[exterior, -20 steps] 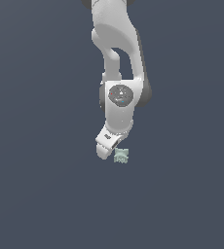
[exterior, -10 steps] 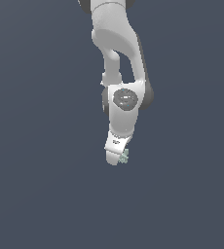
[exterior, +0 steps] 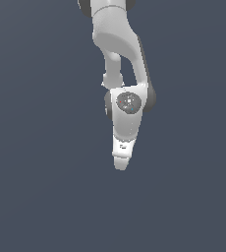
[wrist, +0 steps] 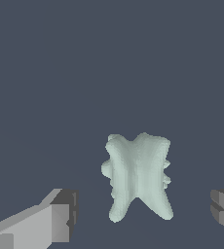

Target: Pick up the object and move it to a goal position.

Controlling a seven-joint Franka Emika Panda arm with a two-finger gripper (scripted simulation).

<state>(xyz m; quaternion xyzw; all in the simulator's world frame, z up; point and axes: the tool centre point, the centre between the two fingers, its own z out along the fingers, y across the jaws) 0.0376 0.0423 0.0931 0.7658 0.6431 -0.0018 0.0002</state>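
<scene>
In the wrist view the pale grey-green lumpy object [wrist: 138, 177] lies on the dark grey floor between my two fingers [wrist: 60, 216], which stand wide apart on either side without touching it. My gripper [wrist: 143, 214] is open. In the exterior view the white arm hangs down and the gripper [exterior: 121, 165] points at the floor; the object is hidden behind it there.
A flat dark grey floor [exterior: 41, 197] fills both views. Nothing else shows.
The gripper has moved toward the exterior view's right and down over the object, which showed beside the fingertips before and is now hidden behind the hand.
</scene>
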